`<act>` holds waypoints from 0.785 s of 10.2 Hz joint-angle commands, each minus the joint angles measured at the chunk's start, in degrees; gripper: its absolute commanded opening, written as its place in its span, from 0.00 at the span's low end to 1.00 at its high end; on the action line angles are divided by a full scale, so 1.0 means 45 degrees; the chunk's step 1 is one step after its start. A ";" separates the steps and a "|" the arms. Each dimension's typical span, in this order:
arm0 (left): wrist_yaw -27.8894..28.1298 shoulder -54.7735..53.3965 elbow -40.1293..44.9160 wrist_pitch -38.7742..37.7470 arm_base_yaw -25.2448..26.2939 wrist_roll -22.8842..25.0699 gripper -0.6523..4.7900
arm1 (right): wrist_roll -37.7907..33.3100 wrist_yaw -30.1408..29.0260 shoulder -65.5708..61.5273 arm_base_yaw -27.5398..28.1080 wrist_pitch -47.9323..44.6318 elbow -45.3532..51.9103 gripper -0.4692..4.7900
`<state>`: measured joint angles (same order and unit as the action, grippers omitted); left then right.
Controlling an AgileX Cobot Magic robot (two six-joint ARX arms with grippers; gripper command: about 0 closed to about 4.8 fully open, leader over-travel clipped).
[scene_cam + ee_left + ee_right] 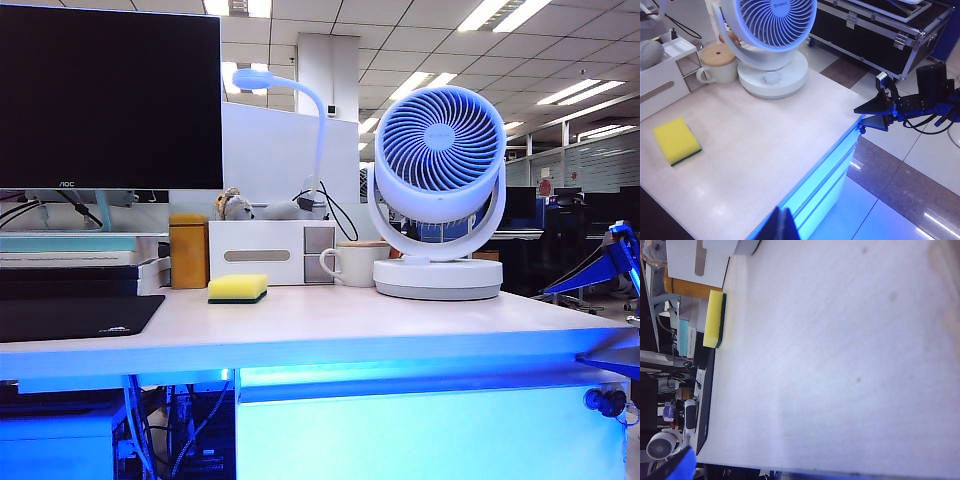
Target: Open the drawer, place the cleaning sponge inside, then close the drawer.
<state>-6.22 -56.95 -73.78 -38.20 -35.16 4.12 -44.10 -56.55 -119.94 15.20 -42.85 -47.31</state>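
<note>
- Exterior view: the cleaning sponge (238, 288) lies flat on the desk (400, 315), yellow side up, just in front of the white organizer box (270, 253) and to the left of the mug (355, 264) and the fan (438, 190). Below the desk edge the drawer (430, 430) shows its blue-lit front, flush and shut, knob (604, 402) at its right end. The right gripper (612, 262) comes in at the right edge, just beyond the desk corner.
- Left wrist view: the left gripper (781, 226) hangs above the desk's front edge, its dark fingers pressed together on nothing. The sponge sits well apart from it, near the organizer. The right arm (920, 102) is just off the desk corner.
- Right wrist view: a wide stretch of desktop, the sponge far off beside the orange-yellow box (692, 288). Only a blue finger (675, 466) shows at the frame's corner; the jaws are spread wide and empty.
</note>
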 commanded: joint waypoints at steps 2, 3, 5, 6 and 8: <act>-0.0010 0.0024 -0.0053 0.0121 -0.0005 0.0000 0.11 | 0.0369 -0.0685 0.0136 -0.0044 -0.2783 -0.0175 0.97; -0.0010 0.0024 -0.0053 0.0121 -0.0005 -0.0005 0.11 | 0.0369 -0.0860 0.0136 -0.0044 -0.2832 -0.0175 0.97; -0.0010 0.0024 -0.0053 0.0121 -0.0005 -0.0005 0.11 | 0.0374 -0.1224 0.0136 -0.0044 -0.2817 -0.0160 0.97; -0.0010 0.0024 -0.0053 0.0073 -0.0005 -0.0005 0.11 | 0.0369 -0.1243 0.0136 -0.0044 -0.2817 -0.0160 0.97; -0.0005 0.0024 -0.0053 -0.0248 -0.0005 -0.0005 0.11 | 0.0369 -0.1583 0.0136 -0.0044 -0.2817 -0.0146 0.97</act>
<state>-6.22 -56.95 -73.78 -39.07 -35.16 4.10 -43.88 -59.90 -120.66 15.20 -46.83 -46.85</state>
